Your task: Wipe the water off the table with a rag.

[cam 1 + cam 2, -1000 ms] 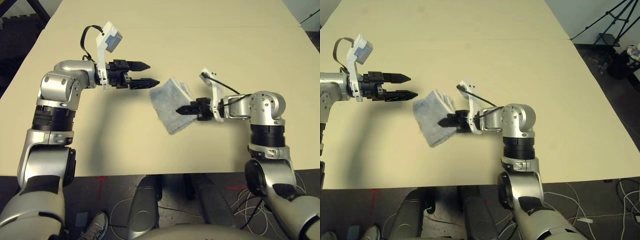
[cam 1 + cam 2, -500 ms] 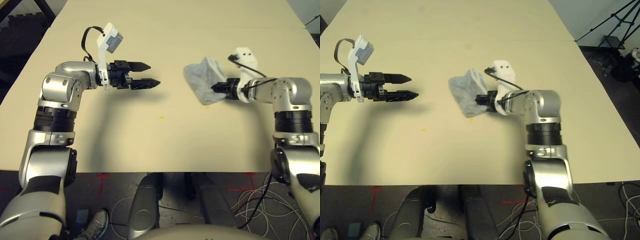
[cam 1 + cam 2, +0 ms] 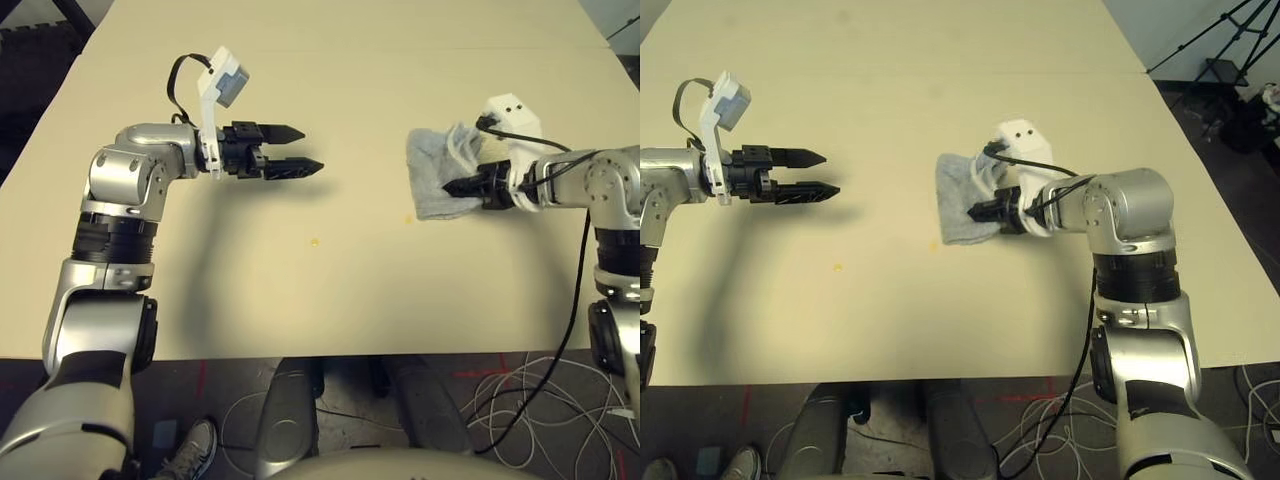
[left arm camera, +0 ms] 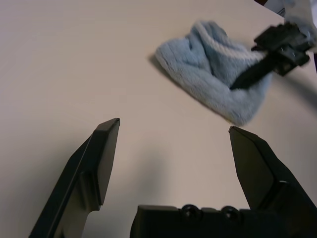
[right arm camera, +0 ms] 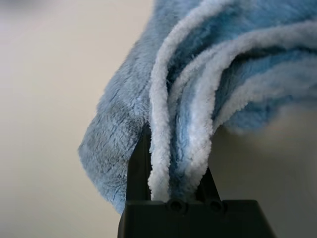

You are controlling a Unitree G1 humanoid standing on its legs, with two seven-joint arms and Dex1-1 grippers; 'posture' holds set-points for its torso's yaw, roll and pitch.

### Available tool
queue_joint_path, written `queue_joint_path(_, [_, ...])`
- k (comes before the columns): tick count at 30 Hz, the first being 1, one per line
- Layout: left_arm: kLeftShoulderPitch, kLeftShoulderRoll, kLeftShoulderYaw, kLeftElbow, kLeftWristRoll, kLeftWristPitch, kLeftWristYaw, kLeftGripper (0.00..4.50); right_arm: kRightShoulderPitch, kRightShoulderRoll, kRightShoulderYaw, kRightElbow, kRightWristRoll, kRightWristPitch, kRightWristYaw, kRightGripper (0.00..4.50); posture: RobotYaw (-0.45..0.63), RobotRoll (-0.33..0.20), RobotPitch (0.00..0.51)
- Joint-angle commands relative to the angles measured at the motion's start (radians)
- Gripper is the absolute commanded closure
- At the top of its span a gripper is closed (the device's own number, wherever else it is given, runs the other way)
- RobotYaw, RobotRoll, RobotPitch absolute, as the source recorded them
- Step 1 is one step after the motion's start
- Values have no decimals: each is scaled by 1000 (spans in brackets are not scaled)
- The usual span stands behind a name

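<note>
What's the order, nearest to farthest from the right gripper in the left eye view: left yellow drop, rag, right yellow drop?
1. Rag: in the right gripper.
2. Right yellow drop: by the rag's edge.
3. Left yellow drop: farther left.

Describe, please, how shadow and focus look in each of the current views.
Left eye view: soft shadow on the table below the left gripper. Right eye view: similar soft shadow there. Left wrist view: faint shadow between the open fingers, dark edge under the rag. Right wrist view: rag's near folds crisp, far ones blurred.
</note>
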Motion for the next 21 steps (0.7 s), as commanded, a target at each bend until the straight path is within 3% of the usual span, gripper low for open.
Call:
queue_joint_path(1, [-3,0,-7,3,6,-6,-9,0,38,30,24,-54,69,37,-7,4491,-42,0,282])
queue_joint_path(10, [-8,-2,-5,4,7,-3,-10,0,13,170,40,-36,142,37,-60,4491,-24,0,291])
queue_joint_path(21, [-14,30,-3,10,13,3,-19,0,-81,543,-26,108,213,37,-212,4491,11,0,308])
